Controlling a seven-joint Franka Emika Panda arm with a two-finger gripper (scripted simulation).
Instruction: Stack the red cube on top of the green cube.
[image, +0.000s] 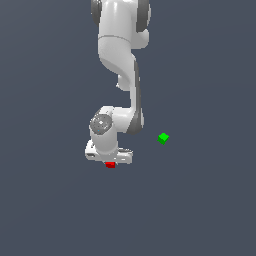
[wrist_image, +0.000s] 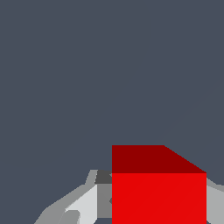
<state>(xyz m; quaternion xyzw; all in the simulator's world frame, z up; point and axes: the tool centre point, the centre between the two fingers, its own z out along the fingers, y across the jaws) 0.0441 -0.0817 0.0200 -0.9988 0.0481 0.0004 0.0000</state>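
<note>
The red cube (image: 110, 164) shows just under the white hand in the exterior view, only its lower part visible. In the wrist view the red cube (wrist_image: 159, 192) fills the space between the two fingers, whose grey pads (wrist_image: 103, 197) lie flush against its sides. My gripper (image: 110, 161) is shut on it. The green cube (image: 163, 138) rests alone on the dark floor, off toward the exterior view's right and a little farther back. It does not appear in the wrist view.
The white arm (image: 120, 55) comes down from the top of the exterior view above the hand. A plain dark grey floor (image: 200, 210) lies all around both cubes.
</note>
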